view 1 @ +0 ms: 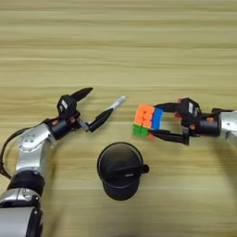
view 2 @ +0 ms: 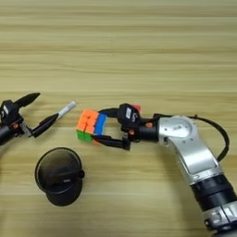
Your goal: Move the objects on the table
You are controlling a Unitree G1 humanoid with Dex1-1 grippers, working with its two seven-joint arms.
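Nearest me, low centre: the cup [view 1: 120,170], black mesh, standing on the table [view 1: 120,55]. A slim black marker [view 1: 132,170] lies across its mouth, one end poking past the right rim.

Left side, a little farther out: my left gripper [view 1: 91,109], fingers spread wide. Upper finger points up and right at nothing. Lower finger runs toward the pen [view 1: 115,105], a silver-white one lying tilted, far tip up and right. Finger and pen overlap from here; I cannot tell whether they touch. The fingers are not closed around it.

Right side, about the same depth: my right gripper [view 1: 156,121] reaches in from the right edge. The cube [view 1: 147,121], multicolour with orange on top and blue and green faces showing, sits between its two fingers, one along the far edge, one along the near edge. Both fingers look pressed to the cube; I read that as a grip. I cannot tell if the cube is clear of the wood.

A spot of red [view 2: 136,108] shows just behind the right gripper's body, too hidden to identify.

Beyond the grippers: bare plank grain.
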